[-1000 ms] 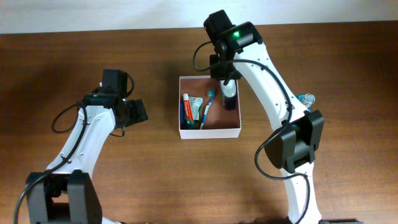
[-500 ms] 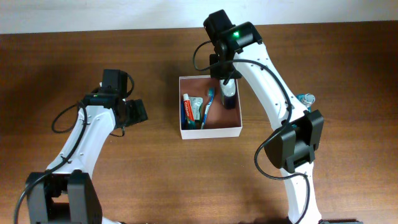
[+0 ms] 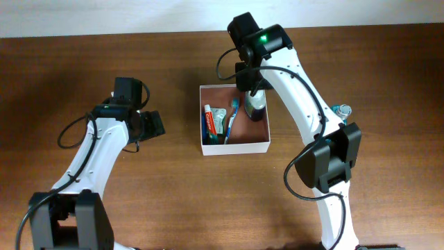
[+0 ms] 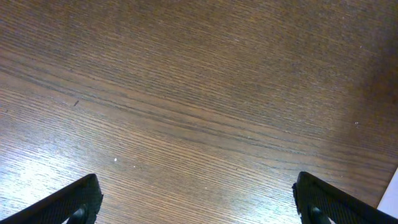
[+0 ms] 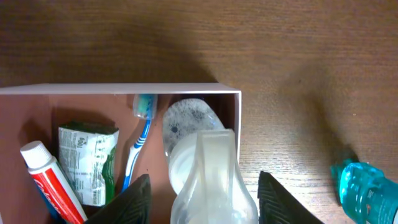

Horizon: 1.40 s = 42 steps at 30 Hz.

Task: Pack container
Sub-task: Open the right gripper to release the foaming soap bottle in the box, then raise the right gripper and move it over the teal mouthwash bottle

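Container [image 3: 234, 147] lies directly beneath the right end effector [image 5: 205, 194], whose fingers flank a clear bottle [image 5: 211, 155] in the container's 1 o'clock corner, grip indeterminable; the left end effector [image 4: 199, 205], wide open and empty, hangs at 9 o'clock.

Inside the container [image 3: 234, 147], toothpaste [image 3: 208, 123] lies at 9 o'clock, a bottle [image 3: 255, 111] at 2; a second bottle [image 3: 342, 110] sits outside on the table [image 3: 173, 201], at 3 o'clock.

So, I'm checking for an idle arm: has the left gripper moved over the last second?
No. In the overhead view the left gripper keeps the same gap to the left of the container and its white wall.
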Motion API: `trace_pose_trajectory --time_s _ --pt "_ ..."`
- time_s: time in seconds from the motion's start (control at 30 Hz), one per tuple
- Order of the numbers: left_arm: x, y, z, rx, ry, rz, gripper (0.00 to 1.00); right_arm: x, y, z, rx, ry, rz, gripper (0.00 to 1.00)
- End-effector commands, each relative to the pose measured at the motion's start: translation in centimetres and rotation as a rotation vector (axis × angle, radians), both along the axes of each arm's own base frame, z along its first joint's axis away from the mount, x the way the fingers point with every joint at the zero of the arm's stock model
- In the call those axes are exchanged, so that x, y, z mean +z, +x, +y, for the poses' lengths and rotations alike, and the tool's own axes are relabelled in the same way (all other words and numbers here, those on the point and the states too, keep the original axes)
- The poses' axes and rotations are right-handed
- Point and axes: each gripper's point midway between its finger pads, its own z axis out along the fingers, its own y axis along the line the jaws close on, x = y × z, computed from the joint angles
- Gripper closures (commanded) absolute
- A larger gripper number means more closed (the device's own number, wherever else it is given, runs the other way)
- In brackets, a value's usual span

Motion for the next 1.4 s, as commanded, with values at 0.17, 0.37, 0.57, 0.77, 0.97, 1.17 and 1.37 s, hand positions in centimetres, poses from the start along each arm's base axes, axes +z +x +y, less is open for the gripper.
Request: trace_pose_trajectory --time_s 0.17,0.37,0.57,0.77,0.97,1.17,1.37 --pt "-0.2 0.0 0.2 0.006 0.007 0.007 0.01 0.6 -0.4 -0.3 0.019 -0.024 0.004 0.47" --pt "-0.2 0.0 0.2 0.006 0.006 0.007 0.01 3.9 -0.7 -0.3 0.075 -0.009 -0.047 0.46" --pt "-0.2 0.0 0.2 0.006 0.006 0.007 0.01 9.6 -2.4 -1.3 0.097 0.007 -0.12 0.46" --pt "-0.2 0.0 0.2 0.006 0.006 0.007 0.01 13.6 -4.6 -4.0 0.059 0.018 -0.16 0.46" --pt "-0.2 0.0 0.2 0.006 0.006 0.007 0.01 15.9 -6.0 -8.5 -0.022 0.058 -0.168 0.46" --pt "-0.2 0.0 0.2 0.006 0.006 0.007 0.01 17.7 -6.4 -11.5 -0.09 0.089 -0.207 0.46" --pt "-0.2 0.0 0.2 0.006 0.006 0.007 0.0 18.0 -7.3 -14.3 -0.132 0.072 -0.203 0.46"
